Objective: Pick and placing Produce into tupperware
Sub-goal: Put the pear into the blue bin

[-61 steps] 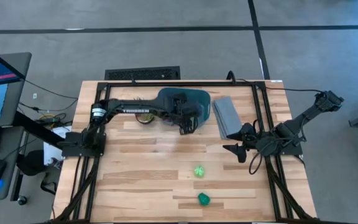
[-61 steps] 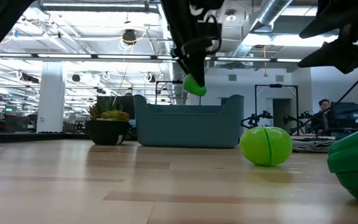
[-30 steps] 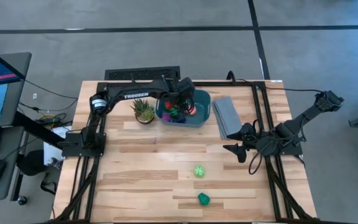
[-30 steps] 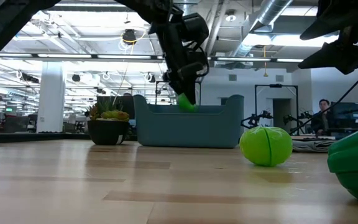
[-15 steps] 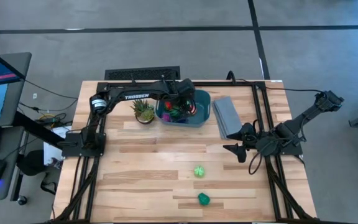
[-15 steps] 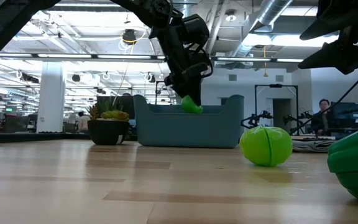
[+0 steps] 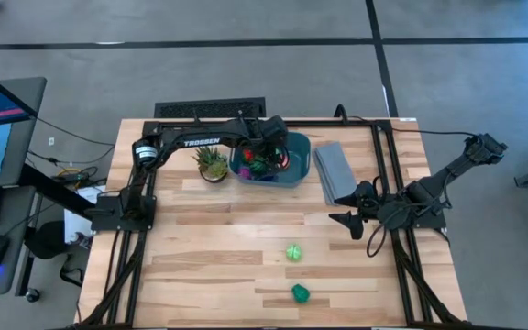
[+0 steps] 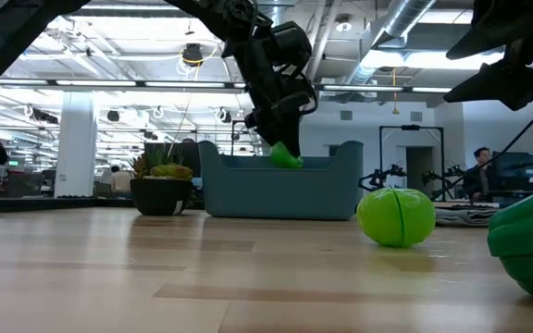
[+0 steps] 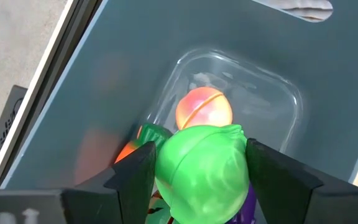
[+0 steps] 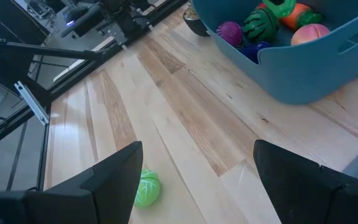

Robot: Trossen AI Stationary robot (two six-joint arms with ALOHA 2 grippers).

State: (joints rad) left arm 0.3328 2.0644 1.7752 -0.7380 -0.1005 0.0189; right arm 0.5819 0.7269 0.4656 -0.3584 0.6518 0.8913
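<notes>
My left gripper (image 7: 266,156) is over the teal tub (image 7: 293,174) at the table's far side, shut on a light green toy (image 9: 201,171). In the low view the toy (image 8: 285,155) hangs at the level of the tub's rim (image 8: 239,159). A pink peach (image 9: 204,109) and an orange piece (image 9: 126,152) lie on the tub's floor under it. A green ball (image 7: 293,252) and a darker green piece (image 7: 300,292) lie on the table near its front. My right gripper (image 7: 342,220) waits open and empty at the right side. My left gripper pinches the light green toy by two opposite sides (image 9: 163,168) between its two fingers (image 9: 135,171). The fingers come from above, pointing down into the tub. The toy is lifted clear, above the produce in the tub.
A spiky potted plant (image 7: 213,163) stands just left of the tub. A grey folded cloth (image 7: 335,171) lies to its right. In the right wrist view a magenta piece (image 10: 230,32) and a striped watermelon (image 10: 260,23) show in the tub. Bare wood spans the table's middle.
My left gripper has carried the green toy from the tub's near side toward the far edge, over the tub, and gone down to the level of the rim. It has stayed shut on the toy and has kept still in the last half second.
</notes>
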